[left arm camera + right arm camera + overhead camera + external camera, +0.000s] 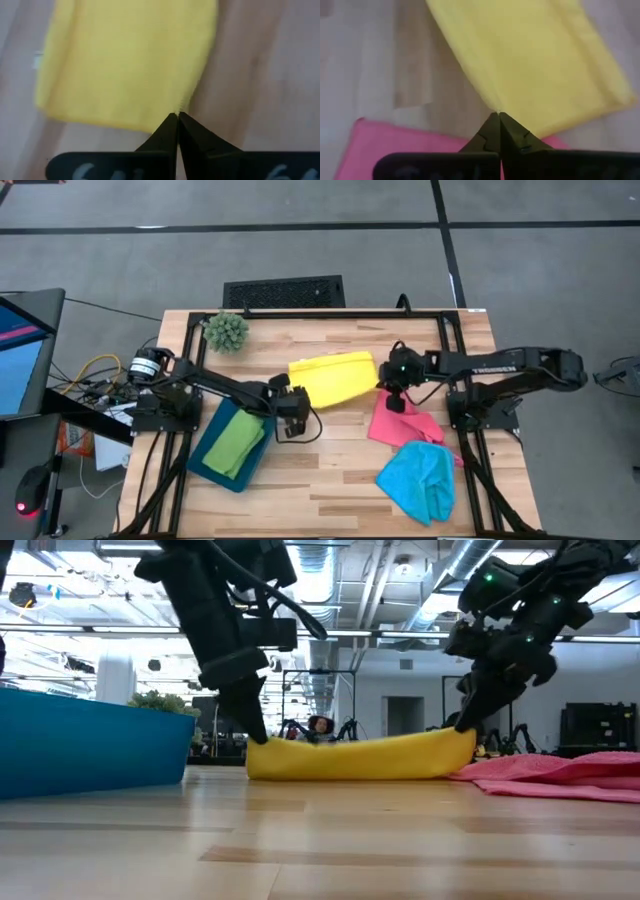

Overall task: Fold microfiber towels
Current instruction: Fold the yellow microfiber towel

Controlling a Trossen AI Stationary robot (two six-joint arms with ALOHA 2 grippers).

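**Both tools pinch the yellow towel at its near corners**

Pale wooden desk (330,480) fills the overhead shot, grey floor all around it, and we sweep left to right. Far left, the spiky plant ball (227,331) sits near the back edge. Just in front, the dark teal tray (215,465) carries the green towel (236,442), folded and lying inside it. Next comes the left tool (291,414), down at desk level, fingers pressed together on the yellow towel's left near corner. The left wrist view shows the tips meeting right on the cloth's edge. The yellow towel (334,378) lies folded in the middle of the desk, its long side running across. At its right near corner the right tool (389,394) is clamped on the fabric too, tips closed on the edge. Beneath and beside it spreads the pink towel (405,427), touching the yellow one. Closest to the front right, the light blue towel (420,479) lies rumpled, overlapping the pink.
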